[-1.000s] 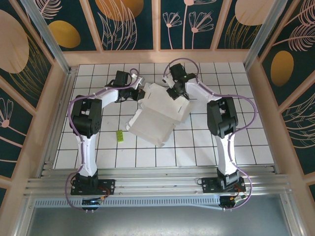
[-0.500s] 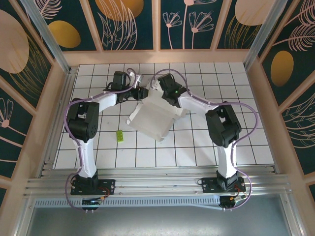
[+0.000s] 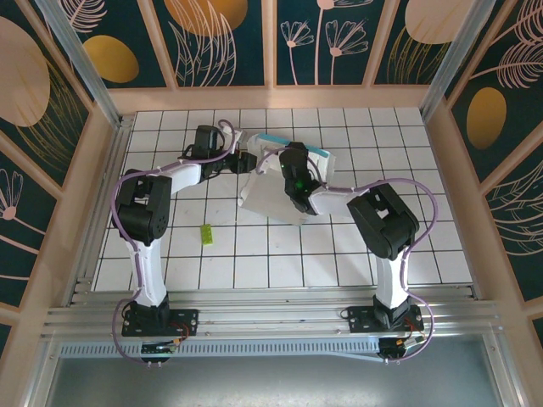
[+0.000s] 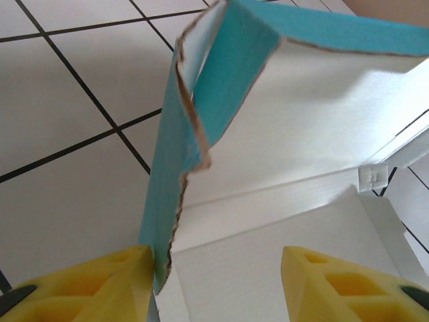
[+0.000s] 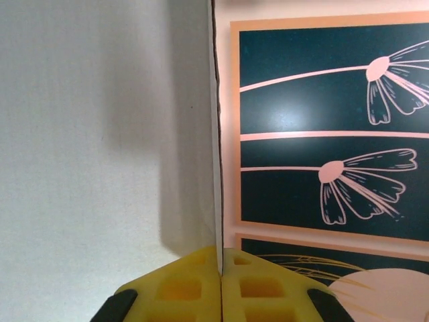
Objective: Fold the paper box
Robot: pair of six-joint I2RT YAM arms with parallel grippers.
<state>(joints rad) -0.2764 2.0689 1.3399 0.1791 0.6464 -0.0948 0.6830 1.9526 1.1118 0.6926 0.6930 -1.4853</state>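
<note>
"Top external view first: where does the paper box [image 3: 268, 197] sit?"

"On the white tiled tabletop [image 3: 382, 246], toward the far middle, between the two arms. Its whitish face lies up on the near part, and a cyan flap [image 3: 316, 150] stands raised along the far edge."

"And the left gripper [image 3: 250, 161]?"

"It reaches in from the left and sits at the box's left edge. In the left wrist view its yellow fingers [image 4: 87, 285] stand apart, roughly half spread, with white card in the gap. The flap's ragged cyan edge comes down just beside the left finger, and the other finger is clear of it. So the jaws are parted and clamp nothing."

"The right gripper [image 5: 220, 263]?"

"Closed tight on the paper box. In the right wrist view the two yellow pads meet with a thin card edge pinched between them, and that edge runs straight up. White card lies to the left of the edge, and a dark wall panel [image 5: 322, 134] with peach flowers stands to the right."

"Where is it from above?"

"Its dark body hangs over the middle of the box, just on the near side of the raised flap."

"Anything else on the tabletop?"

"A small yellow-green scrap [image 3: 206, 235] lies well apart from the box, to its left and nearer the arm bases, beside the left arm."
</note>
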